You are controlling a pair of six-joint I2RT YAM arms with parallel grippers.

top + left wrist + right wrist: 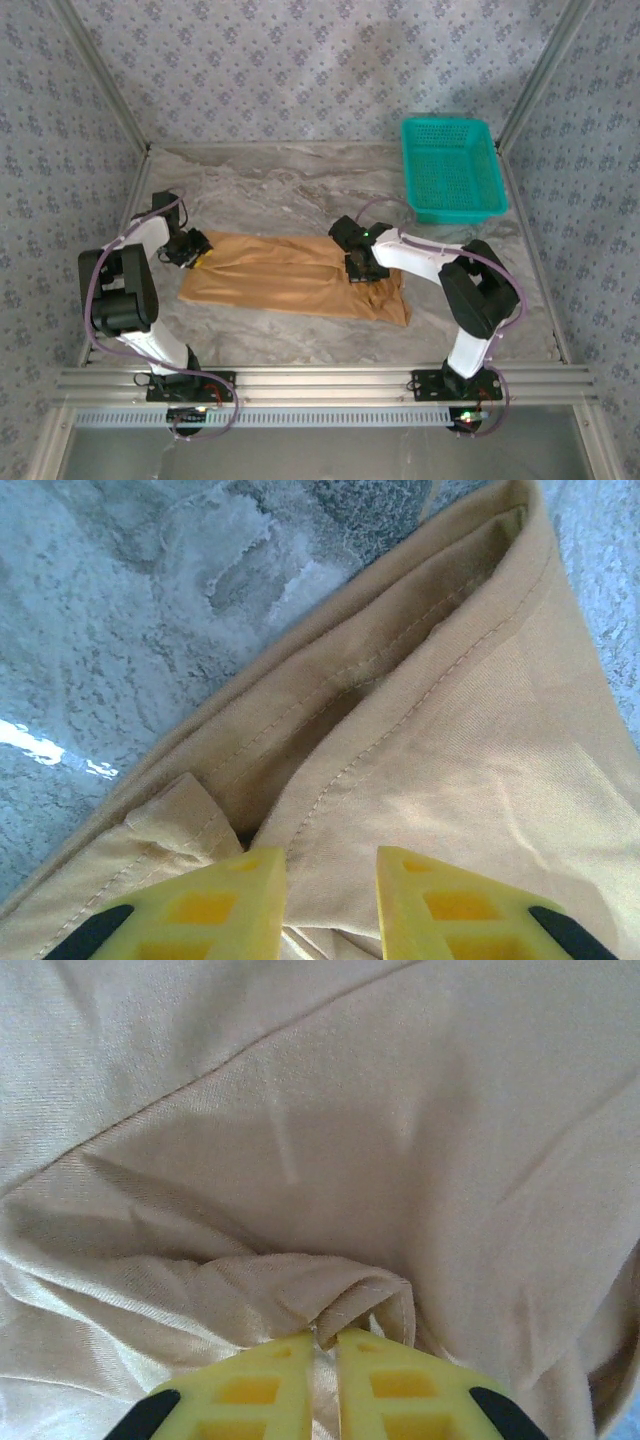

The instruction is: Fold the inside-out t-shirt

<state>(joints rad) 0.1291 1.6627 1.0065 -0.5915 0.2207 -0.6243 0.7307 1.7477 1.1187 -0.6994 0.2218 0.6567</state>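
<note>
The inside-out t-shirt (290, 275) lies as a long tan-orange band across the middle of the table, seams showing. My left gripper (197, 250) sits at its left end. In the left wrist view the yellow fingers (240, 890) stand apart, astride a stitched layer of the shirt (450, 740), so the left gripper (330, 865) is open with cloth in the gap. My right gripper (357, 272) is down on the shirt's right part. In the right wrist view the right gripper (327, 1338) is closing on a raised fold of hem (360, 1295).
A teal basket (452, 170) stands at the back right, apart from the shirt. The marbled grey table (260, 190) is walled by patterned panels on three sides. Both arm bases sit on the metal rail (320, 382) at the near edge.
</note>
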